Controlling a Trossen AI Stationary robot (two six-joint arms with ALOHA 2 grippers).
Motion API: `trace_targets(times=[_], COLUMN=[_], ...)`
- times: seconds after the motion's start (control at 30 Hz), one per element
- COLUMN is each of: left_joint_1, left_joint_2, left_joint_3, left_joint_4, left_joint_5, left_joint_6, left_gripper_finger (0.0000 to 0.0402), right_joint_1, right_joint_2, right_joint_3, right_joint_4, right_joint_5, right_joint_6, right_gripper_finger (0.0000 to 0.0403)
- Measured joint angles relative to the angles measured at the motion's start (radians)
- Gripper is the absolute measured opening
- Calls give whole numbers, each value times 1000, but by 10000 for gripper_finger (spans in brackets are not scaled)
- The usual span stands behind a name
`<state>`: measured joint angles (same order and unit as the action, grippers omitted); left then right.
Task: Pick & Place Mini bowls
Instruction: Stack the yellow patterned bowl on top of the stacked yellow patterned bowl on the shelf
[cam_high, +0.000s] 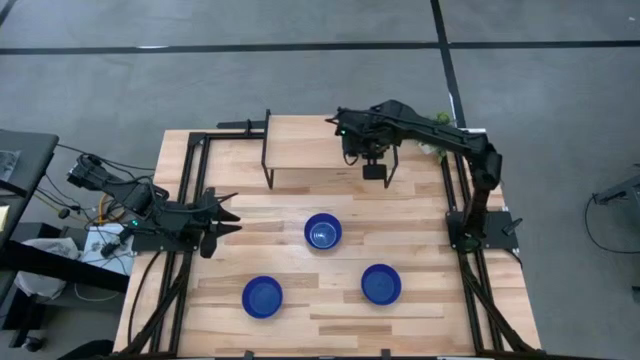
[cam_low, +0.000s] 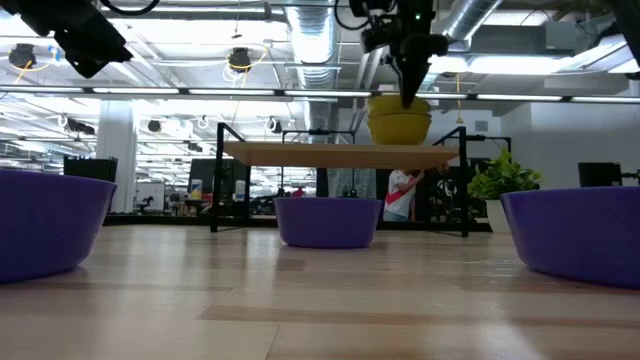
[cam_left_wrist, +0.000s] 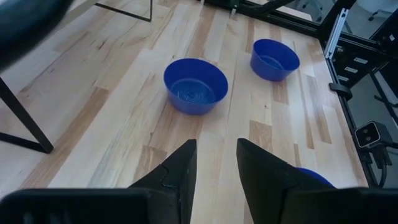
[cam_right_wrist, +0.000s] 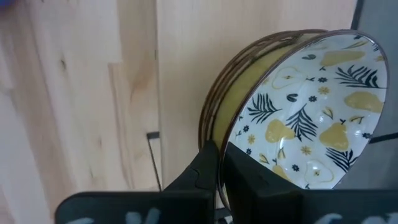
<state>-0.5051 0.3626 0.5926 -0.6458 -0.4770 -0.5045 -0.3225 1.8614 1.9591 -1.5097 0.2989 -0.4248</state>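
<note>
Wooden table holds three blue bowls; ducts overhead.

side bowls running off the low view's edges, patterned stack sitting at right, third bowl hiding behind fingers

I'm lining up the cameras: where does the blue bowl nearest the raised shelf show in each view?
High view: the blue bowl sits mid-table, just in front of the raised shelf.
Low view: the bowl at the centre, farthest back, under the shelf.
Left wrist view: the bowl just above the picture's centre.
Right wrist view: just a sliver in the top-left corner.
Shared landmark: the raised shelf.
</note>
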Motion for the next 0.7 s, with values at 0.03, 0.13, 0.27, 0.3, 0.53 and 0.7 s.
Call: trace_targets(times=[0.03,0.13,0.27,0.3,0.53,0.7], left_joint_1=[0,0,0,0,0,0], left_joint_2=[0,0,1,1,1,1], left_joint_3=[0,0,0,0,0,0], left_joint_4=[0,0,0,0,0,0], left_joint_5=[0,0,0,0,0,-1], left_joint_6=[1,0,1,2,2,2], left_gripper_finger=[113,112,112,113,112,113], right_joint_1=[0,2,3,6,20,23], right_joint_2=[6,14,18,18,18,18], right_joint_3=[0,0,0,0,33,76], right_joint_4=[-2,-6,3,3,3,0], right_joint_5=[9,25,38,46,47,44], right_joint_6=[-1,-2,-2,-2,-22,-36], right_gripper_finger=[9,10,22,26,67,91])
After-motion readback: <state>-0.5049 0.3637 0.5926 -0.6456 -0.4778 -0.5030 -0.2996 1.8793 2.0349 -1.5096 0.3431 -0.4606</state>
